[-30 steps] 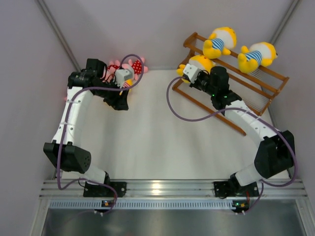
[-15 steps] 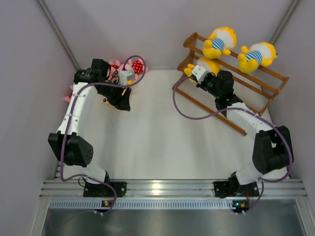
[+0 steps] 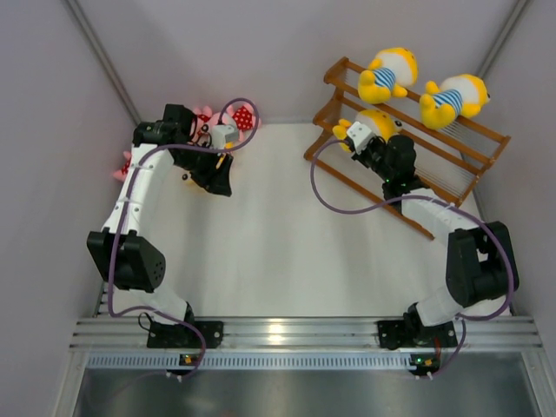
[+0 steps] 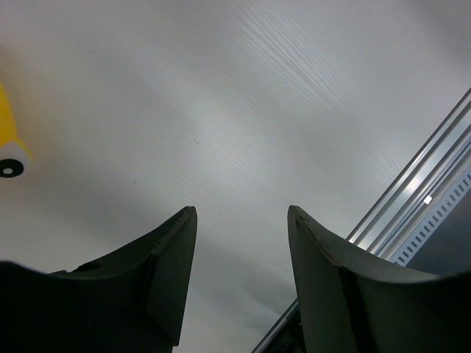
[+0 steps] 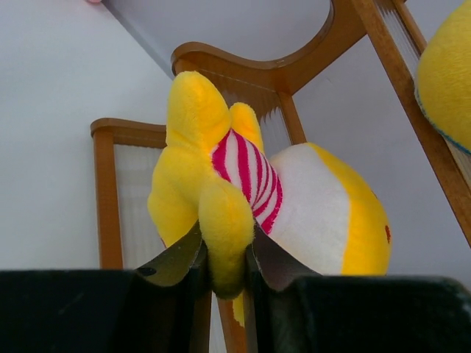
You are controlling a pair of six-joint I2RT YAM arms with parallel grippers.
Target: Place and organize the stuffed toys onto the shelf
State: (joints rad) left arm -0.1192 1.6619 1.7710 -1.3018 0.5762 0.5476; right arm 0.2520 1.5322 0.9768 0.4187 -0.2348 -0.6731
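White desk (image 3: 261,234): right tool (image 5: 226,261) pinches a pink-striped yellow doll (image 5: 243,169) at the shelf (image 5: 105,206); left tool (image 4: 241,220), well left of the shelf, gapes wide.

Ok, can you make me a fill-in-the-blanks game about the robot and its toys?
The right gripper is shut on a pink-striped toy whose arms are ___.
The left gripper is ___, holding nothing.
On the shelf lie ___ blue-striped toys.
Missing words: yellow, open, two.
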